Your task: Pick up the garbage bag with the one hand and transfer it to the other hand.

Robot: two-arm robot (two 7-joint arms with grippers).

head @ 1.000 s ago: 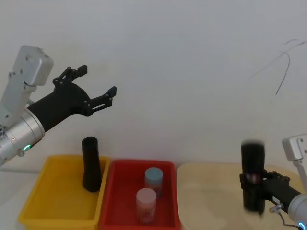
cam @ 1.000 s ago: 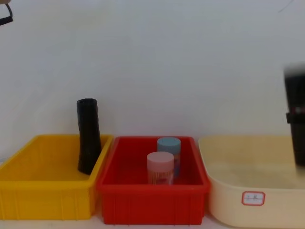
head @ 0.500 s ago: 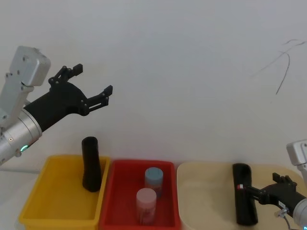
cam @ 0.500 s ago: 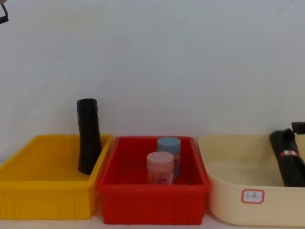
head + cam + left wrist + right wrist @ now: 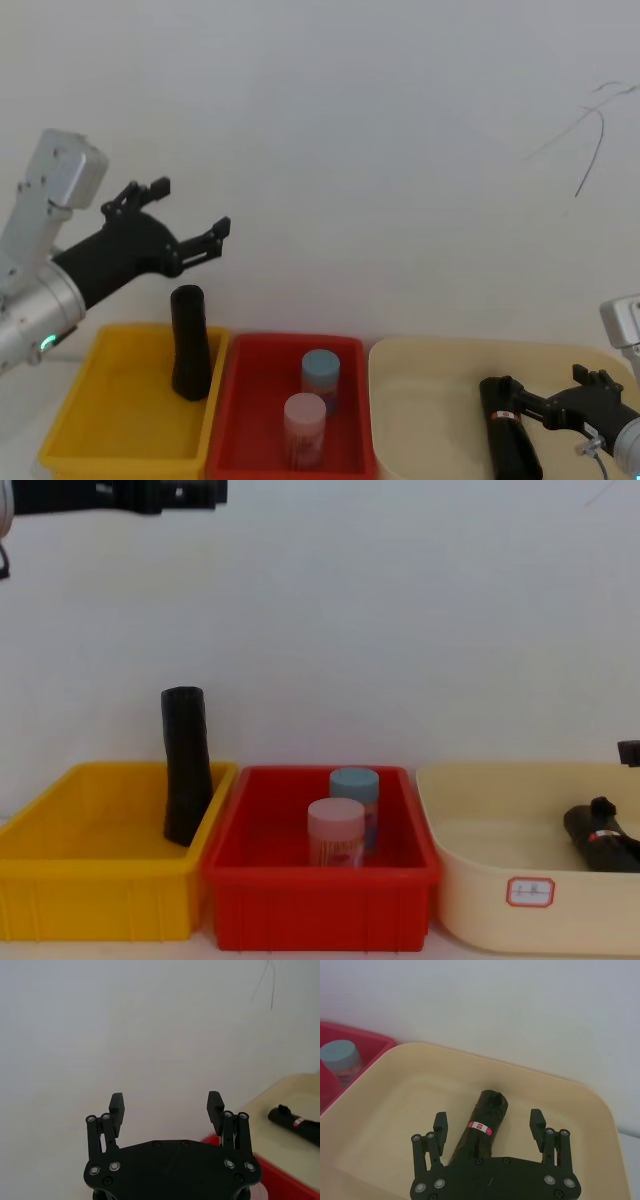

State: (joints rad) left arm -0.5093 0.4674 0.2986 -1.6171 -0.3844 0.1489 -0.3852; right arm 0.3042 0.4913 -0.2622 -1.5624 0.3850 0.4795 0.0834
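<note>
The garbage bag (image 5: 507,438), a black roll with a red-and-white label band, lies on its side on the floor of the beige tub (image 5: 425,400) at the right. The garbage bag (image 5: 482,1127) sits between the spread fingers of my right gripper (image 5: 488,1119), which is open just above it with its pads apart from the roll. From the chest, the garbage bag (image 5: 600,838) rests low by the tub's right side. My left gripper (image 5: 190,207) is open and raised in the air at the far left, above the yellow bin. Nothing is between the fingers of the left gripper (image 5: 166,1100).
A yellow bin (image 5: 120,415) at the left holds a taller plain black roll (image 5: 189,343) leaning upright. The red bin (image 5: 260,400) in the middle holds a blue-lidded jar (image 5: 320,372) and a pink-lidded jar (image 5: 304,425). A white wall stands close behind the bins.
The garbage bag went from upright in my right gripper down into the beige tub, where it now lies released. My left gripper has sunk a little and stays open.
</note>
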